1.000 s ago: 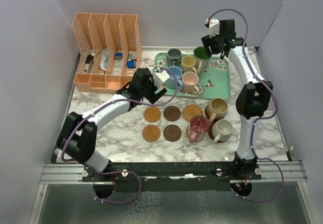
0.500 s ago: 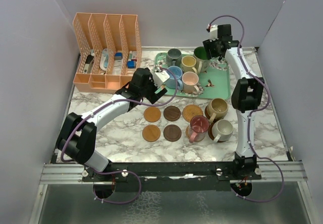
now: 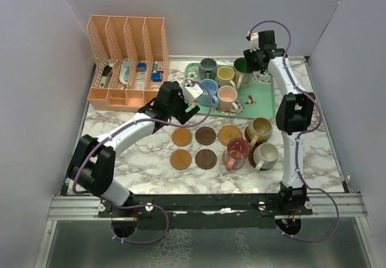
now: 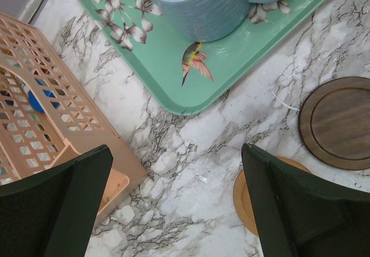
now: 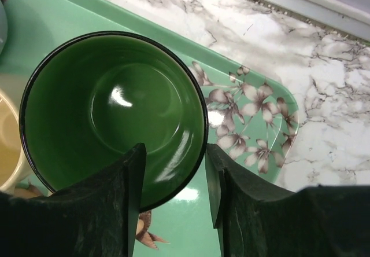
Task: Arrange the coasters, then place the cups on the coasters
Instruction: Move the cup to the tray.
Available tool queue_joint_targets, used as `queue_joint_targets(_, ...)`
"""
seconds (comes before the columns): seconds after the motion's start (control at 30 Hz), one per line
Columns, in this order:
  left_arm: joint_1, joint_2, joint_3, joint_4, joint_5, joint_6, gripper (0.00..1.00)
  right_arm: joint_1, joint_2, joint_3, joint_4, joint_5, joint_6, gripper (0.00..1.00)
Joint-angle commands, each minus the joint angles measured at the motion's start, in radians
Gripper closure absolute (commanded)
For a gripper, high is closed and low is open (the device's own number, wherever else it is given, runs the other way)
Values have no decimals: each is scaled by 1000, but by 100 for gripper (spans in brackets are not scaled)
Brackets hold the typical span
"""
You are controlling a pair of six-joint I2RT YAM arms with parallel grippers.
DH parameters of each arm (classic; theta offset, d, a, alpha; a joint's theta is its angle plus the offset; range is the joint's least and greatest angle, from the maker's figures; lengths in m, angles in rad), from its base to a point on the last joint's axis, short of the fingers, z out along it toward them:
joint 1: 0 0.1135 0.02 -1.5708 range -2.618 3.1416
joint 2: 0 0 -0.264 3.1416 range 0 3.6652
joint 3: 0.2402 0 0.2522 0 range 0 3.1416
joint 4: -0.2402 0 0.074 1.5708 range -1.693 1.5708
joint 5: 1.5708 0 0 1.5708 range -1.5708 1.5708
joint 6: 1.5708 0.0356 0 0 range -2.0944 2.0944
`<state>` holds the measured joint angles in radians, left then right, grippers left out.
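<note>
1. nearest me, the dark red cup (image 3: 238,152), cream cup (image 3: 266,154) and tan cup (image 3: 260,128) each sit on coasters; five bare coasters (image 3: 205,136) lie in two rows to their left.
2. the left gripper (image 4: 175,164) hangs over the marble table (image 3: 139,159), fingers spread wide and holding nothing, with the blue cup (image 4: 196,8) just beyond it.
3. the teal tray (image 3: 263,102) holds five cups: blue, pink cup (image 3: 228,98), yellow cup (image 3: 226,75), grey cup (image 3: 208,67) and green cup (image 5: 115,112). the blue and green ones look empty.
4. the right gripper (image 5: 174,153) straddles the green cup's rim, one finger inside and one outside, apart and not yet pinching. i'd worry that lifting by one wall could tilt it into the yellow cup right beside it.
5. far left, the peach rack (image 3: 126,38) holds small items i can't make out.
</note>
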<state>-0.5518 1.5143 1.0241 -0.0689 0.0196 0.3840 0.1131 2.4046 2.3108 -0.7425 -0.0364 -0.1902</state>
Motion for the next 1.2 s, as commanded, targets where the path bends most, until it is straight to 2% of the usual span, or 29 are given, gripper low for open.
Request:
queue_joint_targets(0.0, 0, -8, 1, 18, 34, -1, 1, -1, -27, -14, -112, 5, -1, 55)
queue_joint_targets(0.3, 0, -10, 0, 17, 34, 3, 1, -2, -113, -137, -156, 3, -29, 59)
queue_joint_targets(0.77, 0, -10, 4, 17, 39, 7, 1, -2, -429, -548, -102, -73, -5, 59)
queue_joint_targets(0.93, 0, -6, 6, 14, 44, 9, 1, -3, -495, -607, -73, -52, -31, 51)
queue_joint_targets(1.17, 0, -4, 10, 5, 56, 7, 1, -3, -460, -541, -46, -82, -193, 41)
